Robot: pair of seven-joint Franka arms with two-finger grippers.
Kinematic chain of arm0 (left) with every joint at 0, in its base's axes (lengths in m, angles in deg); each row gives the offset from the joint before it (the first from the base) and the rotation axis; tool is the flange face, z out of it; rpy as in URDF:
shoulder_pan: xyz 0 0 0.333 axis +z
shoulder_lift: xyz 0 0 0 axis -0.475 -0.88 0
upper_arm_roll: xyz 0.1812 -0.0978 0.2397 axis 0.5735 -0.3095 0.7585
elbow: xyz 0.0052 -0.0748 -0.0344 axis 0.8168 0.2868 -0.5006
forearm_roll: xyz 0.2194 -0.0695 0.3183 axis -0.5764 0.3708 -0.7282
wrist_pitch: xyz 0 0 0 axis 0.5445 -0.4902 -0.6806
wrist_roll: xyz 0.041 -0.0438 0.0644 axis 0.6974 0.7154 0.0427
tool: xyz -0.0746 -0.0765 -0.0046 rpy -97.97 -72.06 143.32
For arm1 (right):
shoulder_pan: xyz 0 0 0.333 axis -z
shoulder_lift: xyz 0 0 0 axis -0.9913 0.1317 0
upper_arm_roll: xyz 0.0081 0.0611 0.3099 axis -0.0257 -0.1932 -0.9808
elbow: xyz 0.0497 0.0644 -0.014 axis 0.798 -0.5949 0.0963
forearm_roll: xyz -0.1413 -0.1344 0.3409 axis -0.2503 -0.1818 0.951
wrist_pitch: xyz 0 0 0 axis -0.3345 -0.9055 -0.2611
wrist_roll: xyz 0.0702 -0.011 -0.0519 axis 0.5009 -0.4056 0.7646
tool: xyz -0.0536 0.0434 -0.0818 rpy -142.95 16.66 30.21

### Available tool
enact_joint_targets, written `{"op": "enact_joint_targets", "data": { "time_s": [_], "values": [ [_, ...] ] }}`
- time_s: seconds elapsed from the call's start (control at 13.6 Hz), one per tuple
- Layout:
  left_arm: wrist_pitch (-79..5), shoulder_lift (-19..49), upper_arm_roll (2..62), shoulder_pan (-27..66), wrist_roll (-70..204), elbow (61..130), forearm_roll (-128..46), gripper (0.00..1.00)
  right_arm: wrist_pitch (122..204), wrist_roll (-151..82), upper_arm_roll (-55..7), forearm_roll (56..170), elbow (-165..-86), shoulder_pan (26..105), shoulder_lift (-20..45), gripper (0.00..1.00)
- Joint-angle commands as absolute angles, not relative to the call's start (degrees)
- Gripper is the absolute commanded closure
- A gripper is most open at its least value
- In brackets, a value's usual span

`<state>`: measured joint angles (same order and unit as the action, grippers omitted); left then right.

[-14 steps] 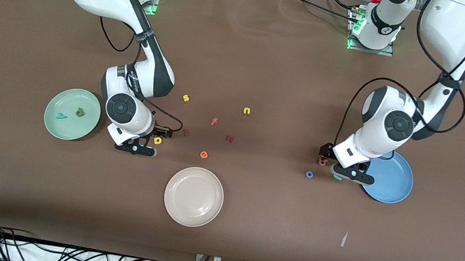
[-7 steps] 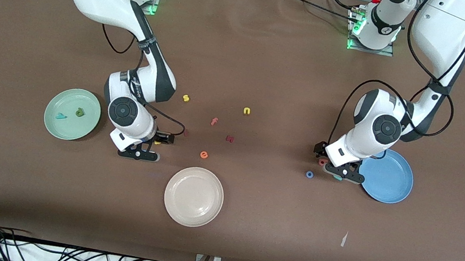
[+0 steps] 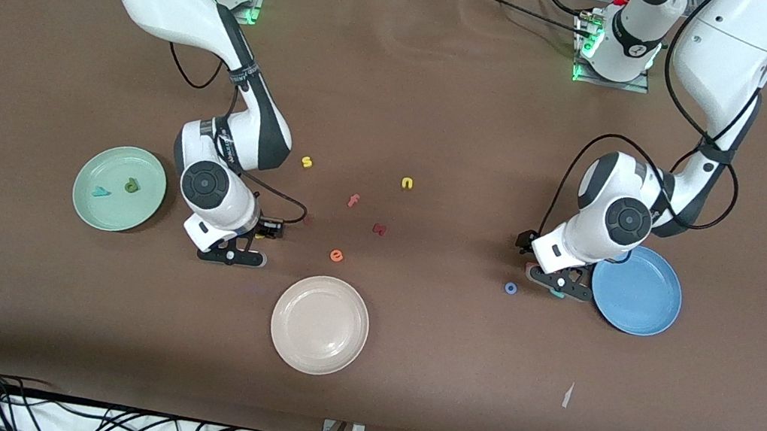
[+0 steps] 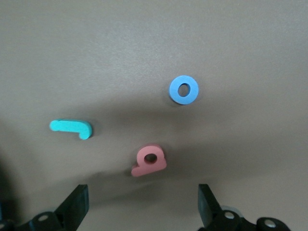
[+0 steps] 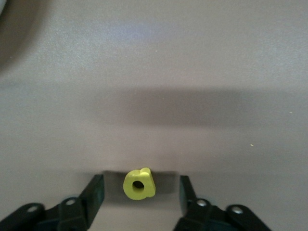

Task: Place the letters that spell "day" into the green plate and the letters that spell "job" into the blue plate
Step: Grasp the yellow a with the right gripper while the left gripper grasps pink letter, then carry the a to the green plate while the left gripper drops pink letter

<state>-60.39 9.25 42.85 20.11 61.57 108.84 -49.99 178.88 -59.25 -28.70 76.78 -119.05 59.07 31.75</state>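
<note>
Yellow foam, the a (image 5: 139, 184), lies on the table between the right gripper (image 5: 139, 197)'s fingers, which stand apart and haven't pinched it; centre, then squeeze gently. The left gripper (image 4: 142, 204) hangs wide open over the pink b (image 4: 149, 160), the teal j (image 4: 72, 128) and blue o (image 4: 183, 89) beside it. Farther toward the right arm's end, the green plate (image 3: 94, 166) holds d (image 3: 131, 186) and y (image 3: 101, 191).
</note>
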Motion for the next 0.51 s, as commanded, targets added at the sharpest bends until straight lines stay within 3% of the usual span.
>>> {"op": "enact_joint_targets", "data": {
  "time_s": [0.0,0.29,0.37,0.44],
  "values": [
    [-61.3,6.8,43.3,19.2,59.9,107.2,-48.8,0.0,179.3,-58.4,-28.8,77.4,-118.6,59.1,32.4,0.36],
    [-61.4,4.9,43.3,19.0,59.9,105.1,-48.9,0.0,179.4,-58.4,-28.9,77.5,-118.6,59.1,32.5,0.53],
    [-62.1,4.6,43.3,19.0,59.8,105.1,-49.0,0.05,179.5,-58.4,-28.9,77.5,-118.6,59.2,32.5,0.58],
    [-63.5,4.3,43.3,19.0,59.8,105.1,-49.1,0.19,179.5,-58.4,-28.9,77.6,-118.6,59.2,32.5,0.63]
  ]
}}
